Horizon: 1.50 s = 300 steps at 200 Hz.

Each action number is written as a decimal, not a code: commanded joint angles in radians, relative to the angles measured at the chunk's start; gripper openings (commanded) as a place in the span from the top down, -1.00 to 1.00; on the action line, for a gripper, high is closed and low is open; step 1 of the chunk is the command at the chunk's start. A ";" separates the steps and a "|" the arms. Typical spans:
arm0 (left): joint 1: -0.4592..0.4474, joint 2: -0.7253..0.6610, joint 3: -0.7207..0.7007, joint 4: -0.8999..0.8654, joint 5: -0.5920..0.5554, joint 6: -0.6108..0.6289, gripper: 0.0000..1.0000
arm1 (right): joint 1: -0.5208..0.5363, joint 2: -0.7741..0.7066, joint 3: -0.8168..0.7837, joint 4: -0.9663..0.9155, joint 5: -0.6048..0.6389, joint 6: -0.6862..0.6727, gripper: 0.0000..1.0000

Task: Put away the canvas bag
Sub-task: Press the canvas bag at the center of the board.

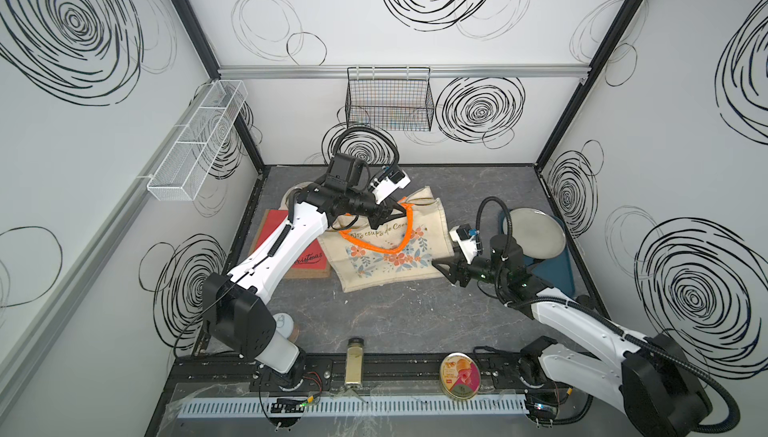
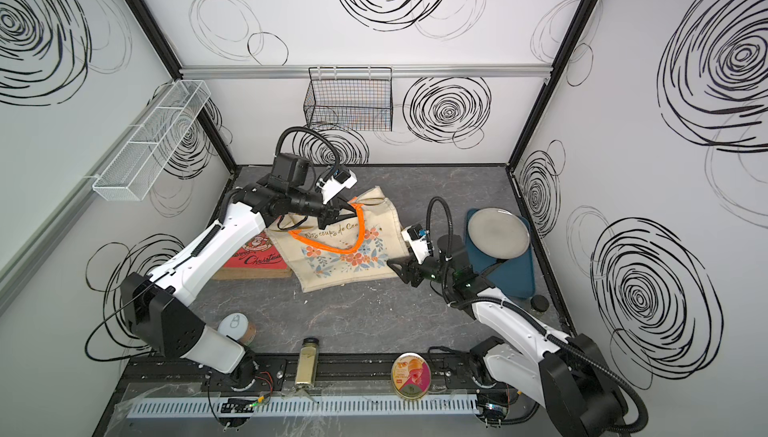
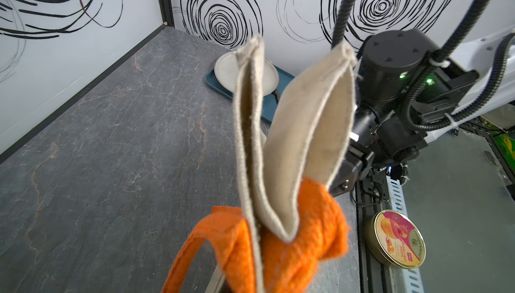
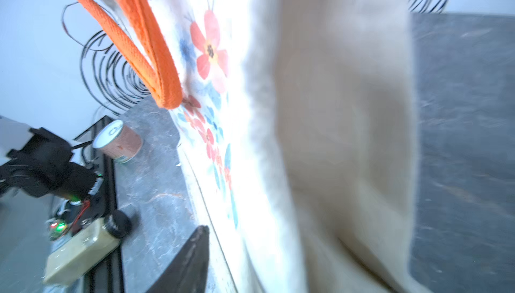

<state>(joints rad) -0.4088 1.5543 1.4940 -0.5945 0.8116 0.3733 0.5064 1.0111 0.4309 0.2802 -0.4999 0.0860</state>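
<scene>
- Grips orange handle (image 3: pixel 303 235) of canvas bag (image 1: pixel 395 256) w/ left gripper (image 1: pixel 390 211): jaws clamped together on strap, which is bunched right at the tips.
- Holds up only the bag's top corner. Mouth gapes open just ahead of left jaws; rest of bag slopes down below them, bottom edge prob. on tabletop.
- Moves right gripper (image 1: pixel 446 275) at bag's side edge, jaws apart, closed on nothing. Cloth hangs right in front of them; shows one finger (image 4: pixel 189 261) in right wrist view, other hidden by the cloth.
- Done, by the look: handle picked up, lift begun.
- Not yet done: whole bag off table, carry, stowing.
- Likely needs carry up & well beyond left jaws to black wire basket (image 1: pixel 388 102) on back wall. Prob. the destination, tho white mesh rack (image 1: pixel 199 144), off behind left jaws, also poss.
- Could use right jaws to pinch side edge & steady or fold cloth first.
- Est. early stage, most of job ahead.
</scene>
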 commanded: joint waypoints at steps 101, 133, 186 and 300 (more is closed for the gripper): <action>-0.051 0.021 0.103 -0.074 -0.010 0.039 1.00 | -0.186 0.035 0.133 0.111 -0.244 -0.026 -0.83; -0.058 0.021 0.109 -0.062 0.032 0.027 1.00 | -0.149 0.139 0.188 0.103 -0.320 -0.066 -0.73; -0.021 -0.018 0.053 0.075 0.031 -0.068 1.00 | -0.095 0.237 0.163 0.162 -0.241 -0.080 0.08; -0.025 -0.063 -0.011 0.227 -0.029 -0.189 1.00 | -0.037 0.259 0.036 0.287 -0.102 0.047 -0.46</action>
<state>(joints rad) -0.4362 1.5452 1.4750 -0.5228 0.7654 0.2165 0.4534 1.2671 0.5045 0.5148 -0.6052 0.0895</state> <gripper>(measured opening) 0.091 0.729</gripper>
